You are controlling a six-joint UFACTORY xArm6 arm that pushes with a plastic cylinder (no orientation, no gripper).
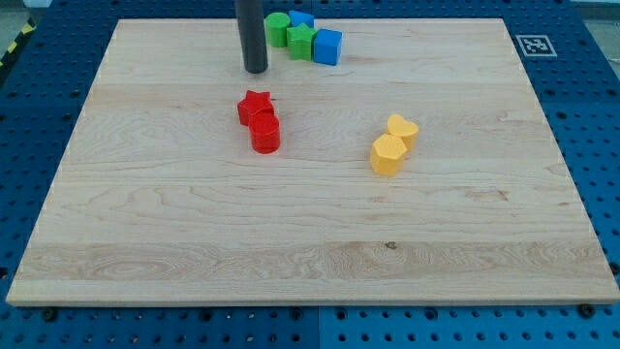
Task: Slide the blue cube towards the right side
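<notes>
The arm carries no pincer, just a rod; my tip [256, 70] rests apart from the blue cube [327, 47], at its nine o'clock.

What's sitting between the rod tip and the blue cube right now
My tip is at the view's left of the cluster. The green star block and green cylinder stand between it and the blue cube.

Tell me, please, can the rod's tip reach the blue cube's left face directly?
Probably not: my tip sits left of the cluster, and the green star block and green cylinder stand between it and the blue cube.
</notes>
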